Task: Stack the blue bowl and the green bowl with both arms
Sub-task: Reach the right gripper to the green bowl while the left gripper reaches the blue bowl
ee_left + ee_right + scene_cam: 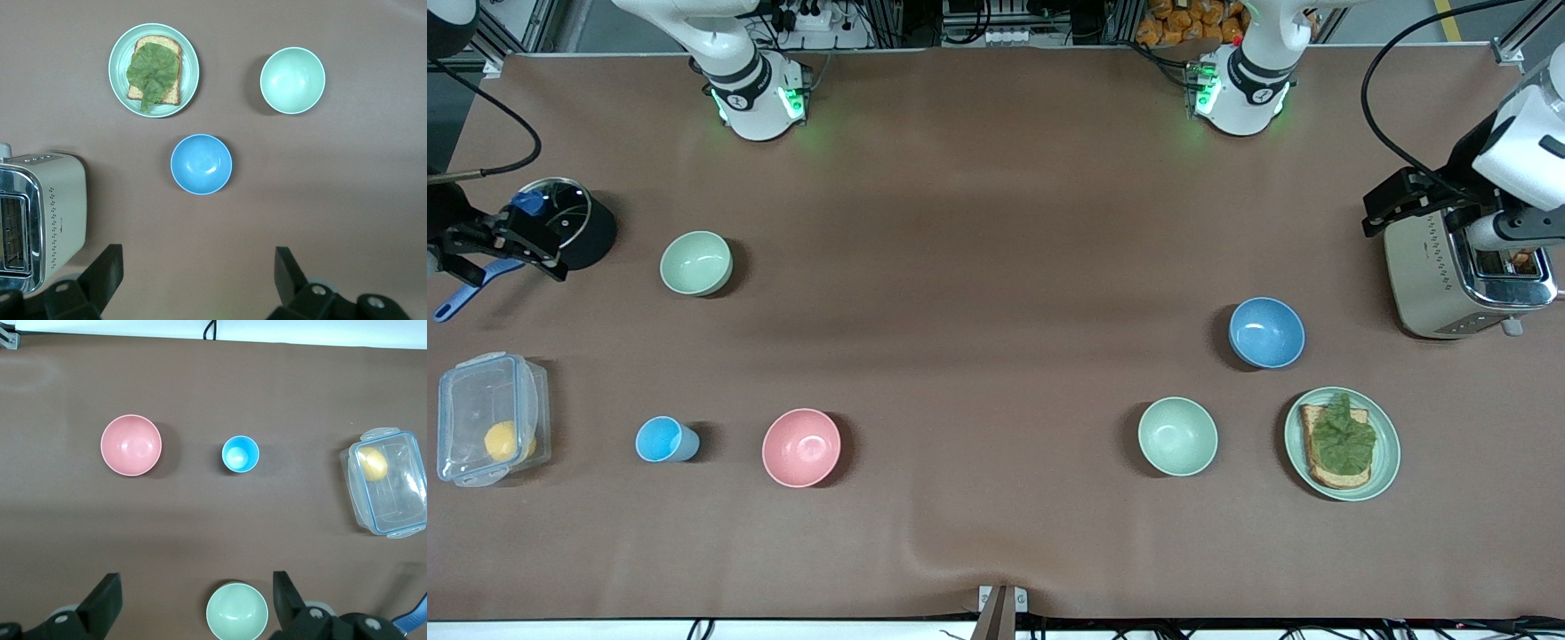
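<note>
Starting well means closing on one rim each. The right gripper [197, 597], fingers wide and empty, hangs over the pot [591, 233] beside the green bowl [695, 263]. The left gripper [197, 277], equally open, hangs over the toaster [1449, 276] near the blue bowl [1266, 332].

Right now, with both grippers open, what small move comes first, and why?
Probably swing the left gripper, open above the toaster, toward the blue bowl and hover over its rim. That bowl sits free and nearest this arm. The right gripper, open above the pot, has the green bowl close.
</note>
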Available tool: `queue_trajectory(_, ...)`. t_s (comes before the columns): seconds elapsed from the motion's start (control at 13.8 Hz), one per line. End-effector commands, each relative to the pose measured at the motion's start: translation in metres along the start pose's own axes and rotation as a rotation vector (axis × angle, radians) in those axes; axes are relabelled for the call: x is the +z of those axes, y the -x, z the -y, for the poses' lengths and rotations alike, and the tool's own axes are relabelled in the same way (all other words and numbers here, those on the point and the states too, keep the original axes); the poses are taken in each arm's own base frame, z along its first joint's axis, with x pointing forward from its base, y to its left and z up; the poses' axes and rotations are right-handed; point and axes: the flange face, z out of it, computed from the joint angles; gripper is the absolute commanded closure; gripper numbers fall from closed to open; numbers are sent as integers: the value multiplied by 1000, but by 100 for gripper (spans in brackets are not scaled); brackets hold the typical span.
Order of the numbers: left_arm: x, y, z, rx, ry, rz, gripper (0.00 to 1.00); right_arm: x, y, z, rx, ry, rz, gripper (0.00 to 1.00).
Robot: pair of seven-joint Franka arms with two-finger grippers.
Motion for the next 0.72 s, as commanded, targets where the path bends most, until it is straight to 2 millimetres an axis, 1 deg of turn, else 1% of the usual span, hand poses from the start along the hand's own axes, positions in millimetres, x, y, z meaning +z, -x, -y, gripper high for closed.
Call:
queue_trajectory(0.0, -4, 7, -3, -15, 11, 20, 0, -6, 4, 1, 13, 21, 12, 0)
queue_trajectory(0.22, -1, 6, 0, -19, 4, 28, 0, -4, 3, -1, 17, 22, 13, 0)
queue_trajectory(0.29, 1, 4, 1, -21, 8, 33, 0, 2, 2, -4, 24, 21, 25, 0)
queue_trajectory(0.43, 10, 2, 3, -26, 1, 53, 0, 27, -2, -10, 22, 24, 73, 0)
queue_trajectory(0.58, 33, -9, 8, -33, -15, 104, 0, 69, -14, -13, 22, 21, 144, 0)
queue_trajectory(0.65, 51, -13, 10, -32, -33, 143, 0, 75, -14, -15, 25, 21, 158, 0)
